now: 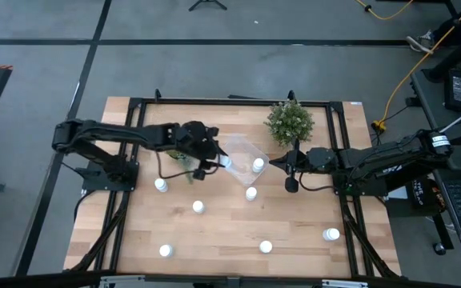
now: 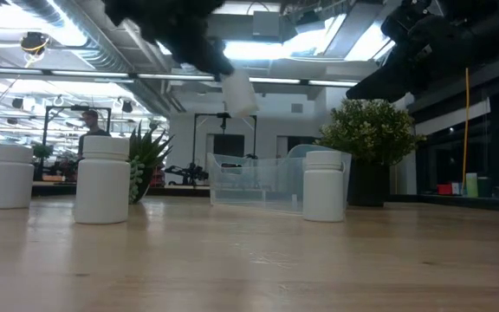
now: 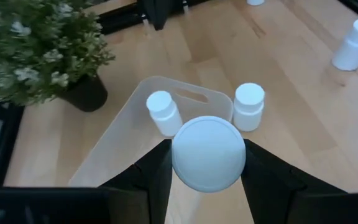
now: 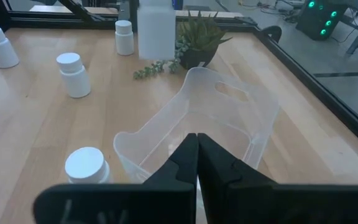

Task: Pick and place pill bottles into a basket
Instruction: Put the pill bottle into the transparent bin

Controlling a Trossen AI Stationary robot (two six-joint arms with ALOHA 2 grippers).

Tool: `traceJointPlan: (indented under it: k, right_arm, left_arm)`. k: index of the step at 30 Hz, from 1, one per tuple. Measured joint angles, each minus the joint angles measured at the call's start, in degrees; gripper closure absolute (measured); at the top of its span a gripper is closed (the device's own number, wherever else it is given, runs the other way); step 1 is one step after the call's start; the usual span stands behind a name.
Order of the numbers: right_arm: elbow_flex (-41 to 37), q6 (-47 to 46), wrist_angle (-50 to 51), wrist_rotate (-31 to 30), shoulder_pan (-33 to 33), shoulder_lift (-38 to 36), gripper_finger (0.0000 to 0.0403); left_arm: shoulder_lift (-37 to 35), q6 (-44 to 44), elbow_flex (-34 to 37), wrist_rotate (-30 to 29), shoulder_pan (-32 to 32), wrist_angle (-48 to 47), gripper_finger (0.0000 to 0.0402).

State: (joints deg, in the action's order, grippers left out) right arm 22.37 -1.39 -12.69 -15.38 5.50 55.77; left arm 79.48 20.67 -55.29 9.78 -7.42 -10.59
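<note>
The left gripper (image 1: 219,162) is clamped on a white pill bottle (image 3: 208,153), one dark finger (image 3: 146,180) pressed against each side of it, and holds it in the air over the near edge of the basket (image 1: 241,152), a clear plastic tub in the middle of the table (image 1: 214,232). In the low view the held bottle (image 2: 239,94) hangs tilted, well above the tub's rim (image 2: 258,178). Just beyond the gripper, past the held bottle, one bottle (image 3: 163,112) stands upright at the tub's far wall; whether it is inside the tub or against its outer face I cannot tell. Beside it a second bottle (image 3: 249,106) stands close against the tub's outer wall. A spiky potted plant (image 1: 179,154) sits right beside the left gripper on its arm's side, and a bushy potted plant (image 1: 290,122) stands beyond the tub. The right gripper (image 1: 282,162) hovers at the opposite edge of the tub with its fingers (image 4: 182,163) pressed together on nothing, its tips well above the tub wall. Other bottles stand scattered on the table, well apart from both grippers: one (image 1: 160,185) behind the left gripper, one (image 1: 198,207) toward the table's front, and further ones (image 1: 165,250) (image 1: 266,246) (image 1: 331,234) along the front edge.
</note>
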Motion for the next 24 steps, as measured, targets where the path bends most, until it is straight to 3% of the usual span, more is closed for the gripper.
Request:
traceJointPlan:
  k: [8, 17, 24]
  right_arm:
    - [0.0, 0.1, -0.06, 0.0, -0.02, 0.0, 0.0394]
    - [0.0, 0.14, -0.1, 0.0, -0.01, 0.0, 0.0394]
    - [0.0, 0.16, 0.15, 0.0, -0.01, -0.02, 0.0394]
  left_arm:
    - [8.32, 1.61, -4.52, -0.04, -0.19, 2.65, 0.0247]
    - [16.91, 4.86, -12.23, -0.11, -0.22, -3.84, 0.0247]
    - [20.46, 7.8, -13.25, -1.53, -0.22, -4.28, 0.0247]
